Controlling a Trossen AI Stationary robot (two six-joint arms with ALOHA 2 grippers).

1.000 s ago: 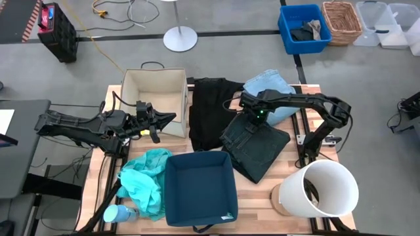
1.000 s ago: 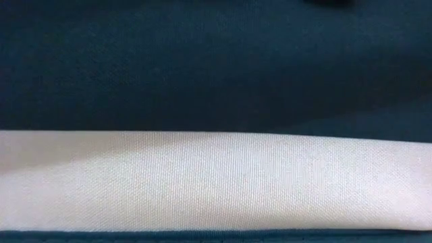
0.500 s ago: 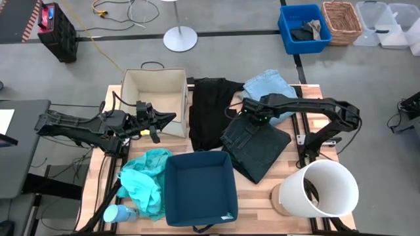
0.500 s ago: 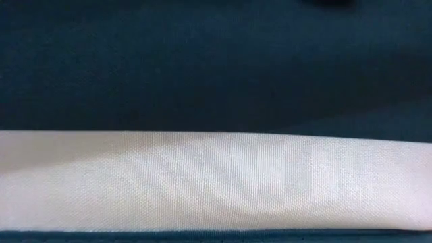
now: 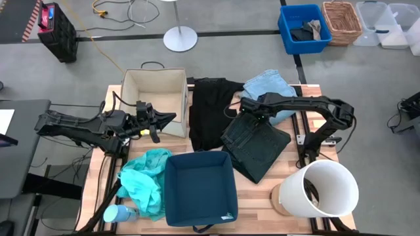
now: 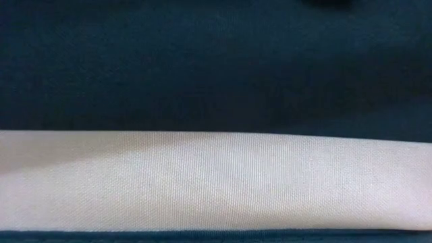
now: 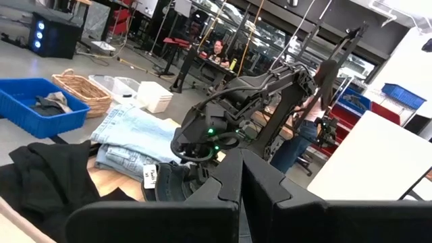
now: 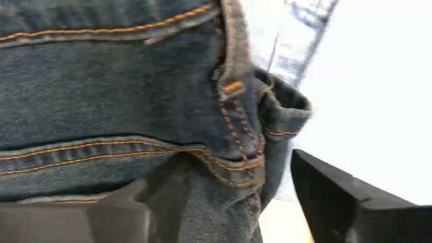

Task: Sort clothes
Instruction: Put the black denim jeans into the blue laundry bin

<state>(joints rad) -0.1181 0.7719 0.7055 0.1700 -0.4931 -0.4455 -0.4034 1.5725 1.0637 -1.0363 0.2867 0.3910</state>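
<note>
Four garments lie on the table. The black garment (image 5: 207, 111) is at the far middle and the light blue denim (image 5: 269, 85) at the far right. The dark charcoal denim (image 5: 256, 147) lies right of middle and the teal garment (image 5: 144, 180) at the near left. My right gripper (image 5: 246, 117) is over the dark denim's far left corner. It is open, with the seamed edge (image 8: 236, 135) between its fingers (image 8: 337, 196). My left gripper (image 5: 169, 118) is shut and holds nothing, beside the beige bin (image 5: 154, 88). My right gripper stands open astride the dark denim's stitched edge (image 8: 233, 162), coming from above. I cannot tell whether either finger touches the cloth. The denim lies on the table.
A navy fabric bin (image 5: 199, 187) stands at the near middle, and its wall (image 6: 216, 67) fills the low view. A white bucket (image 5: 318, 190) lies at the near right and a teal bottle (image 5: 118, 213) at the near left. A blue crate (image 5: 304, 27) sits on the floor beyond the table.
My right arm's elbow has swung out toward the table's right edge and back. Its gripper has stayed over the dark denim's far left corner. The denim lies on the table as before.
</note>
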